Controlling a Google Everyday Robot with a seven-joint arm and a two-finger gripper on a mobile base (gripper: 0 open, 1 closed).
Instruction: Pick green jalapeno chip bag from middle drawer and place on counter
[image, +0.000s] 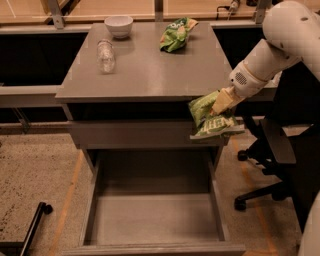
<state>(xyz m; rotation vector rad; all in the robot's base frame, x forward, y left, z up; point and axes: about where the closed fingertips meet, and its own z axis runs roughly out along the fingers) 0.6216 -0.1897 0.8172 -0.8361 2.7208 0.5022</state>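
Note:
My gripper (220, 103) is shut on the green jalapeno chip bag (211, 120), a pale green foil bag with a white band at its lower end. The bag hangs in the air at the cabinet's right front corner, just below the counter's front edge and well above the drawer. The middle drawer (155, 220) is pulled out wide below, and its grey tray holds nothing I can see. The counter (150, 65) is the grey cabinet top behind and to the left of my gripper. My white arm comes in from the upper right.
On the counter lie a brighter green bag with orange print (176, 34), a white bowl (119, 25) and a clear plastic bottle (105, 54) on its side. A black office chair (275, 150) stands right of the cabinet. A black bar (32, 227) lies on the floor at left.

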